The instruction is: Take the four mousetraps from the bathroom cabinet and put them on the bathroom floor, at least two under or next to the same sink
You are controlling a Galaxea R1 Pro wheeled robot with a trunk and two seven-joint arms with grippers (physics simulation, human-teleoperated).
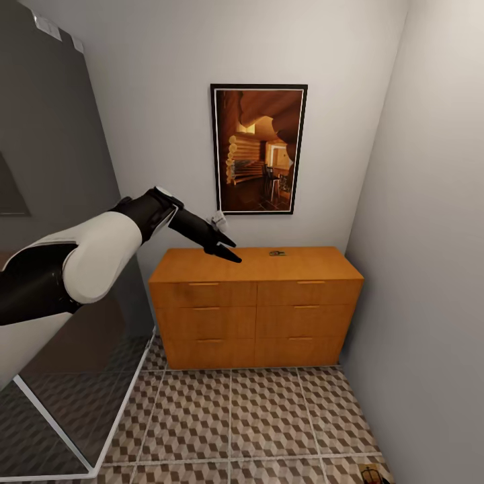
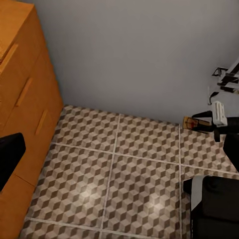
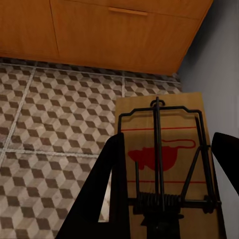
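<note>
One mousetrap [image 3: 164, 149], a tan board with a black spring bar and a red printed mouse, sits between the fingers of my right gripper [image 3: 169, 137], which is shut on its edges low over the bathroom floor [image 3: 59, 124]. This mousetrap [image 1: 373, 474] lies close to the right wall in the head view. Another mousetrap [image 1: 277, 253] rests on top of the orange-brown cabinet [image 1: 255, 316]. My left gripper [image 1: 230, 249] hovers open in front of the cabinet, to the left of that trap. No bathroom sink is in view.
A framed picture [image 1: 259, 148] hangs above the cabinet. A grey wall [image 1: 430, 269] runs close along the right. A dark glass panel with a white frame [image 1: 74, 417] stands at the left. My base [image 2: 214, 209] is on the cube-patterned tiles.
</note>
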